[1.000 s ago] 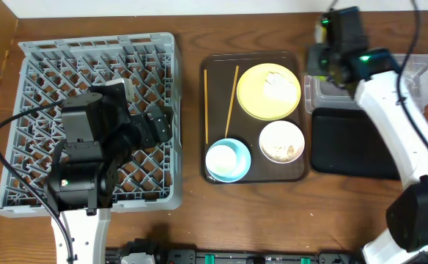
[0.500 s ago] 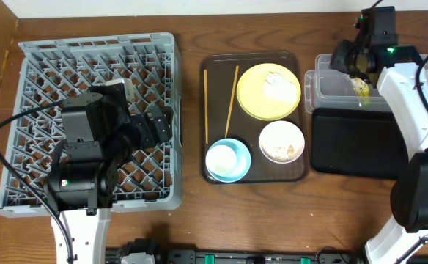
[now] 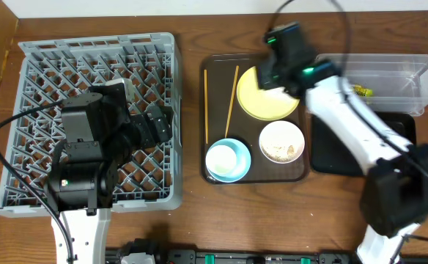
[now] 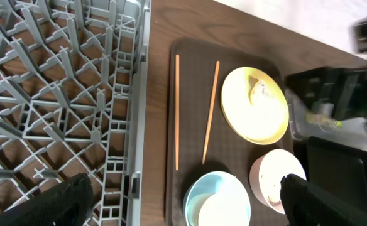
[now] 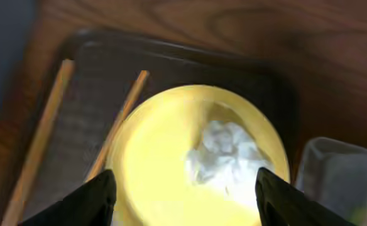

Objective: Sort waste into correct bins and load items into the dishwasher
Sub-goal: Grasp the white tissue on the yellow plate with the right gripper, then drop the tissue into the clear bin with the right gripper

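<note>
My right gripper (image 5: 183,196) hangs open over the pale yellow plate (image 3: 256,97), nothing between its fingers. The crumpled white tissue (image 5: 224,157) lies on that plate just ahead of the fingertips. The green-and-orange wrapper (image 3: 362,91) lies inside the clear tub (image 3: 419,86). Below the tub is the black tray (image 3: 349,150). A white bowl (image 3: 281,141) holds crumbs. The light blue bowl (image 3: 244,160) has a white cup (image 3: 221,158) in it. Two chopsticks (image 3: 206,103) lie left of the plate. My left gripper (image 4: 190,202) stands wide open above the grey dish rack (image 3: 53,66).
The plate, bowls and chopsticks all rest on a dark brown serving tray (image 3: 214,64) in the middle of the wooden table. The rack fills the left side. My right arm (image 3: 353,125) stretches across the black tray and the clear tub's left end.
My right gripper opened and let go of the wrapper into the clear tub. It then swung left from the tub to above the yellow plate. The left arm has not moved.
</note>
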Controlling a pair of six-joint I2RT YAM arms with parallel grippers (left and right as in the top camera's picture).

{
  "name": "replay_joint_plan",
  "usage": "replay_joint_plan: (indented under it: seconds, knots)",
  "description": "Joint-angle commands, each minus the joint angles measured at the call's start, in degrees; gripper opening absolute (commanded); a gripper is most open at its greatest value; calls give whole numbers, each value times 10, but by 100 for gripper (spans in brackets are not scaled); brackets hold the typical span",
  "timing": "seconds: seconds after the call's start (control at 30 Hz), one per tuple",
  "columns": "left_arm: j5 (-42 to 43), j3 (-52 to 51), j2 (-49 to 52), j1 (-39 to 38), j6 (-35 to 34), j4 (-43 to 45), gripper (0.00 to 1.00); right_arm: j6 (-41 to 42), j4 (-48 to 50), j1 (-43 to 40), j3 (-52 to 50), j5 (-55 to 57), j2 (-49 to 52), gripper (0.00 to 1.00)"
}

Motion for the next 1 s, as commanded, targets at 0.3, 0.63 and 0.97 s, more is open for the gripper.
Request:
replay_joint_plan:
  seconds: [0.3, 0.63, 0.97]
  knots:
    - [5, 10, 0, -1, 3, -1, 96, 41, 61, -16, 0, 84, 159, 45]
    - [5, 10, 0, -1, 3, -1, 96, 86, 4, -37, 2, -9, 56, 1]
    - [5, 10, 0, -1, 3, -1, 96, 125, -52, -148, 1, -14, -57, 1]
